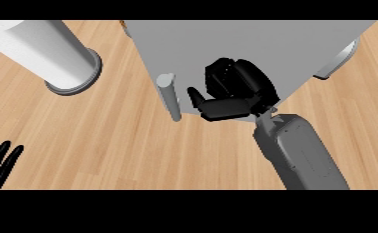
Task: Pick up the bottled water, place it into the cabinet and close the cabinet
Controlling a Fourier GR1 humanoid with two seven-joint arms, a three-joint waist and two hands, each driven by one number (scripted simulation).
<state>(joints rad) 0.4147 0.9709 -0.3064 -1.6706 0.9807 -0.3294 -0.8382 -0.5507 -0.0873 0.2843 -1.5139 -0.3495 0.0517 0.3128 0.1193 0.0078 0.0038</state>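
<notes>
The grey cabinet [251, 42] fills the top middle of the head view, and its door looks shut. A grey bar handle [169, 97] stands out at its lower left corner. My right hand [230, 91] lies against the cabinet's front face just right of the handle, fingers relaxed and thumb pointing left, with nothing in it. Only the fingertips of my left hand [9, 158] show, resting open at the lower left edge. No water bottle is visible anywhere; what is inside the cabinet is hidden.
A tall white cylinder [46, 47] on a grey round base stands on the wooden counter [111, 142] at the upper left. A pale grey part [338, 59] sticks out at the cabinet's right side.
</notes>
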